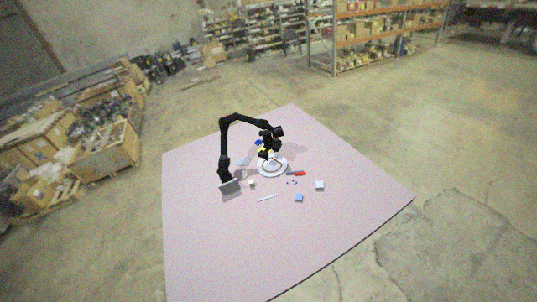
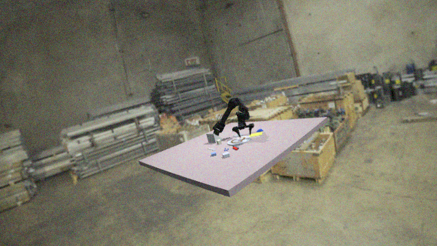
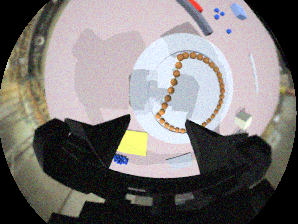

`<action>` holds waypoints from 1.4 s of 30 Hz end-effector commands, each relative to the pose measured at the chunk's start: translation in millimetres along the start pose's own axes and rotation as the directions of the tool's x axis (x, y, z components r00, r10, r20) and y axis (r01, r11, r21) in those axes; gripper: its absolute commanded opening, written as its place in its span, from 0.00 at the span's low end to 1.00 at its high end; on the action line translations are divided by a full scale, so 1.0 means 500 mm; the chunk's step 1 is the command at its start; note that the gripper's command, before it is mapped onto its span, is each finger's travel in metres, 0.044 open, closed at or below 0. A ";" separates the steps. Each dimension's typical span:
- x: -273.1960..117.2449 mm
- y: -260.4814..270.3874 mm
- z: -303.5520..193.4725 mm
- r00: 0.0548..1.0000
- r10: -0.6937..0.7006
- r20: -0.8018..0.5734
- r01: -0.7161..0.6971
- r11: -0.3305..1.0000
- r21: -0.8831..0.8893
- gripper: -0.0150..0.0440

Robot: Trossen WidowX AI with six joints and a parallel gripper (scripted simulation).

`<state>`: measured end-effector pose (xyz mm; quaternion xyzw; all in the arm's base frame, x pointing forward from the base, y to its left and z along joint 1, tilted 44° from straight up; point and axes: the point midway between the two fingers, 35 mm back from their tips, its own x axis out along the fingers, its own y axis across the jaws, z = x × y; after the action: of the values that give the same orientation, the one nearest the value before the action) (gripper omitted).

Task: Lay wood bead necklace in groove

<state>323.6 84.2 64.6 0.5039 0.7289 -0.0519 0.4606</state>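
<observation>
Pink tabletop (image 1: 235, 239) (image 2: 205, 174) (image 3: 60, 65) from the top view, with a red piece (image 1: 299, 174) (image 2: 235, 148) (image 3: 196, 5) near the round board (image 1: 259, 168) (image 2: 230, 143) (image 3: 155, 52) and a cream cube (image 1: 251, 182) (image 2: 218, 141) (image 3: 243, 119) on its other side. The black arm (image 1: 223, 138) (image 2: 225, 116) arches over, claw (image 1: 268, 158) (image 2: 245, 136) (image 3: 158, 119) pointing down by the board.

From the exterior view, I see a yellow piece (image 2: 256, 134) (image 1: 263, 149) (image 3: 133, 143) behind the claw, its fingers spread wide.

In the wrist view, the yellow piece shows between those parted fingers; the claw has nothing in its grasp. The orange-brown necklace (image 3: 222, 90) (image 1: 272, 171) (image 2: 235, 140) lies on the board, one side rounded, the other cutting nearly straight across the middle.
</observation>
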 end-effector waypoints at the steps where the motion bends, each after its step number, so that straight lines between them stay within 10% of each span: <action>1: -0.007 -0.001 0.020 1.000 -0.002 0.003 0.002 0.998 0.056 0.87; 10: -0.052 -0.030 0.149 1.000 -0.004 0.007 0.000 0.906 0.423 0.47; 42: 0.002 -0.042 0.184 1.000 -0.001 0.007 -0.003 0.860 0.511 0.46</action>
<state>365.5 20.4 7.2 0.6071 0.6862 -0.2444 0.3175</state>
